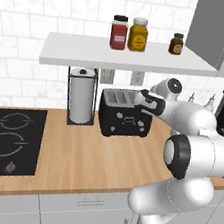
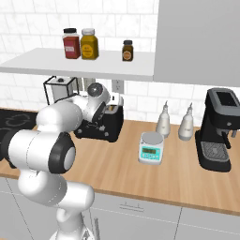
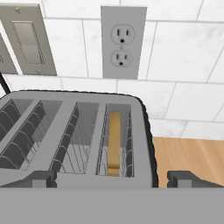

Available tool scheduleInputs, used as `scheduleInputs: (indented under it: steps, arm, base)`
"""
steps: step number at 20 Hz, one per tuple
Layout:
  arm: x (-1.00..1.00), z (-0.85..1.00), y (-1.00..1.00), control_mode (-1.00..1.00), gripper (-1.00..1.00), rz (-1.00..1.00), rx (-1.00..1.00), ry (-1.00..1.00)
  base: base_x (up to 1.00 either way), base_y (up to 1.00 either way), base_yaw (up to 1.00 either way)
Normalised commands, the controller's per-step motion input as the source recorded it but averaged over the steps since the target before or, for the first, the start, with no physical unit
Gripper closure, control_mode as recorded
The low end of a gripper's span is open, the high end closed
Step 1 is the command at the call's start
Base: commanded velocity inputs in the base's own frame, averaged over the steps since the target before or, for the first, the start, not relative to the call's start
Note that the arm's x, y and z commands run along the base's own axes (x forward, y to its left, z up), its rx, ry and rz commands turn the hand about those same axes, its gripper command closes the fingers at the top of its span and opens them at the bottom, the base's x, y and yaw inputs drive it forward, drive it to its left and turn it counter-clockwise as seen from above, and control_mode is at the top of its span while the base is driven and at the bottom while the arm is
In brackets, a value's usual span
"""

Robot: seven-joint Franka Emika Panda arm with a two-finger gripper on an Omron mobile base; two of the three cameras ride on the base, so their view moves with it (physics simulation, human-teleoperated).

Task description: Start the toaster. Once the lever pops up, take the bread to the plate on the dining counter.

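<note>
The black toaster (image 1: pixel 124 118) stands on the wooden wall counter against the tiled wall, and the arm partly covers the toaster (image 2: pixel 108 127) in the right base view. My gripper (image 1: pixel 138 96) hovers just above its right end, open and holding nothing. In the hand view the two fingertips (image 3: pixel 40 179) frame the toaster (image 3: pixel 145 144) from above, and my gripper (image 3: pixel 113 180) sits over its near edge. The brown bread (image 3: pixel 114 142) stands on edge, sunk in the rightmost slot. The plate and the dining counter are out of view.
A paper towel holder (image 1: pixel 81 102) stands left of the toaster, with the cooktop (image 1: pixel 9 140) further left. A shelf (image 1: pixel 126 58) with jars hangs overhead. To the right are a kitchen scale (image 2: pixel 151 147), two bottles (image 2: pixel 164 121) and a coffee machine (image 2: pixel 222 131). A wall outlet (image 3: pixel 123 41) is behind the toaster.
</note>
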Motion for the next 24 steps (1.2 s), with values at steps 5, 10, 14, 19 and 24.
scheduleInputs:
  steps: [5,10,14,19,24]
  arm:
    - [0.0,0.0,0.0,-1.0,-1.0,0.0,0.0,0.0]
    - [0.0,0.0,0.0,-1.0,-1.0,0.0,0.0,0.0]
    - [0.0,0.0,0.0,-1.0,-1.0,0.0,0.0,0.0]
    - [0.0,0.0,0.0,-1.0,-1.0,0.0,0.0,0.0]
    - [0.0,0.0,0.0,-1.0,-1.0,0.0,0.0,0.0]
  base:
    - [0.0,0.0,0.0]
    - [0.0,0.0,0.0]
    - [0.0,0.0,0.0]
    - [0.0,0.0,0.0]
    - [0.0,0.0,0.0]
